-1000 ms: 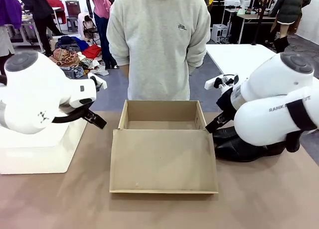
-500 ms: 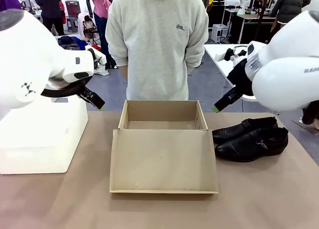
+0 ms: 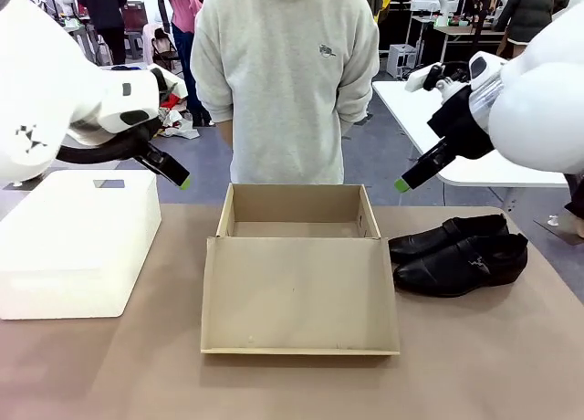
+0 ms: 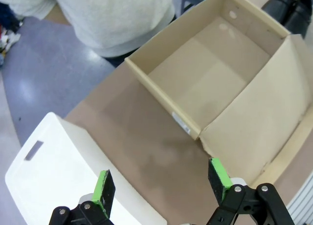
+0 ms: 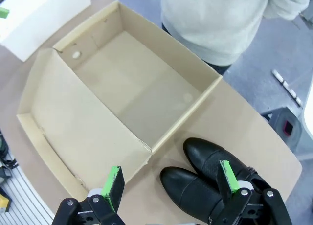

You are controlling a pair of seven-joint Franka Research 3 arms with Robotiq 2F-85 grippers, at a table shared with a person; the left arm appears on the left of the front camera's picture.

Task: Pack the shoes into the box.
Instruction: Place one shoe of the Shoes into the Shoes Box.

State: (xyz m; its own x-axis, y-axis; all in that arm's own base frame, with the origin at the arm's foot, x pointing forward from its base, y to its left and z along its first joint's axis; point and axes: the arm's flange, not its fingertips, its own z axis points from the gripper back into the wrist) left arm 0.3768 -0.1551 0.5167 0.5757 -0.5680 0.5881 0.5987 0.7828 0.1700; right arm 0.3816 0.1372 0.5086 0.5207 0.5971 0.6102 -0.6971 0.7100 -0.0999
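Front view: the box (image 3: 297,221) stands open in the middle of the table (image 3: 493,365), with its lid (image 3: 299,292) folded down flat toward the robot's side.
Box inside: the floor and walls are bare cardboard.
Shoes: the shoes (image 3: 456,260) lie side by side on the table just right of the box, outside it, with their toes pointing toward it.
Left gripper: the left gripper (image 4: 160,180) hangs in the air over the left part of the table, near the far edge of the foam box (image 3: 73,237). Its fingers are spread wide and nothing is between them.
Left wrist view: the green pads (image 4: 103,185) stand far apart. Below them are a corner of the foam box, a strip of table, and the left wall of the box.
Right gripper: the right gripper (image 5: 171,178) is raised above the right side of the table, with its fingers also spread wide and holding nothing.
Right wrist view: the toes of the shoes lie between the two pads, well below them and beside the box corner.
Person: the person (image 3: 287,82) stands at the far side, right behind the box. The hands are hidden behind the back.
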